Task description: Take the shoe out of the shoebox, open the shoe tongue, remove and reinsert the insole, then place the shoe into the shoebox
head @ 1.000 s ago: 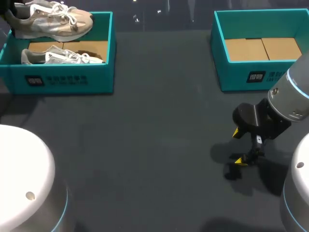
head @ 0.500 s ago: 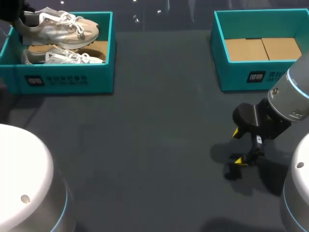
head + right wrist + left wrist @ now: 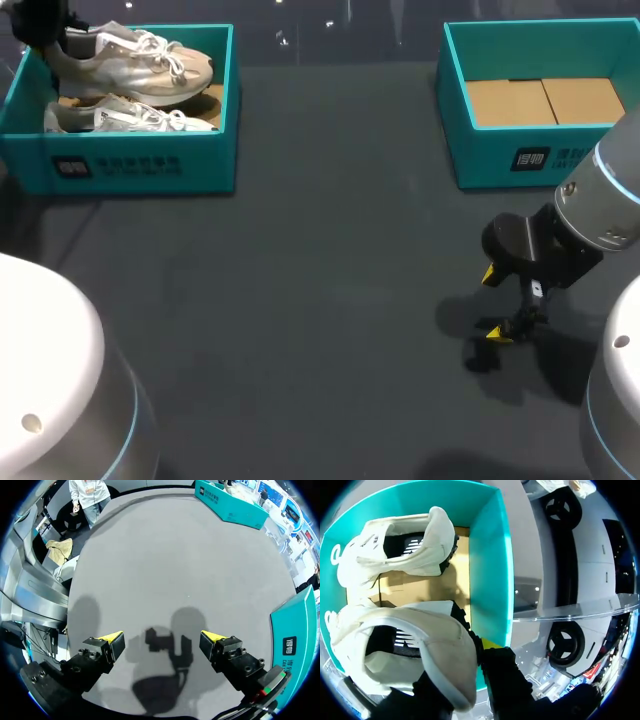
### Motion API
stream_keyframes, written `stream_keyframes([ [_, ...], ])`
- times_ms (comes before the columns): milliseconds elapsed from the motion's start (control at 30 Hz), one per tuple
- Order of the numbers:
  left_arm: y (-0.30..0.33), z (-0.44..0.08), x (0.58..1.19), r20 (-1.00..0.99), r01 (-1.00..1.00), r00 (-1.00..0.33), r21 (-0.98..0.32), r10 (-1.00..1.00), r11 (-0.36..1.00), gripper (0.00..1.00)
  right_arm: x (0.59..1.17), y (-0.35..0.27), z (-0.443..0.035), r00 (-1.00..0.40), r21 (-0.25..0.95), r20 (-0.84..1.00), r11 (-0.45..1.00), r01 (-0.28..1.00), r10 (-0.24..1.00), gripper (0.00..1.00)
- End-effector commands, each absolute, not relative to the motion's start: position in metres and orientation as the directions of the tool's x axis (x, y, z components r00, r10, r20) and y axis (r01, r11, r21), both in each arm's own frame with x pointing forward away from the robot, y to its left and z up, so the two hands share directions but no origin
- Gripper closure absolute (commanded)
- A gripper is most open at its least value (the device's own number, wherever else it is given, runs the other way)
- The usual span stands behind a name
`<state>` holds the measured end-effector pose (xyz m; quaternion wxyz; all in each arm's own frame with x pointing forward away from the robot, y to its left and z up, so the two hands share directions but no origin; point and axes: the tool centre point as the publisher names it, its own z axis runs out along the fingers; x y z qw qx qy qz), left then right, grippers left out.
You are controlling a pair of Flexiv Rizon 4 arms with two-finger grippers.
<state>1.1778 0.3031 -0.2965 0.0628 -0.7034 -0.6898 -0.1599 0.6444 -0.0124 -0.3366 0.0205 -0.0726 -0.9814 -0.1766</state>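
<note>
My left gripper (image 3: 42, 27) sits at the far left corner, shut on the heel of a beige and white sneaker (image 3: 140, 62) that hangs over the left teal shoebox (image 3: 140, 165). A second sneaker (image 3: 130, 118) lies inside that box. In the left wrist view the held sneaker (image 3: 410, 645) fills the space at my left gripper (image 3: 465, 672), its heel pinched between the fingers, one yellow fingertip (image 3: 490, 643) showing. The other sneaker (image 3: 400, 545) lies beyond it on the box's cardboard floor. My right gripper (image 3: 497, 305) stands open over bare table, right gripper (image 3: 162, 645) holding nothing.
A second teal shoebox (image 3: 480, 150) stands at the back right, holding only its cardboard floor. Its corner (image 3: 295, 630) shows beside my right gripper. Dark table surface (image 3: 320, 280) stretches between the two boxes.
The left gripper has carried the held sneaker to the right and lower, closer onto the left box. The right arm has not moved.
</note>
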Motion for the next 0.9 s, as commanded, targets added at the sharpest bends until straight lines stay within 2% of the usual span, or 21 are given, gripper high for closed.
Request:
stream_keyframes([
  [33,0.301,-0.304,1.190,0.314,0.994,-0.001,0.104,0.949,-0.034,1.00,0.643,-0.013,-0.336,-0.989,0.345,0.063,0.927,0.149,0.136,0.00],
  [900,0.289,-0.336,1.200,0.342,0.996,0.004,0.083,0.940,-0.035,1.00,0.643,-0.013,-0.336,-0.989,0.345,0.063,0.927,0.149,0.136,0.00],
])
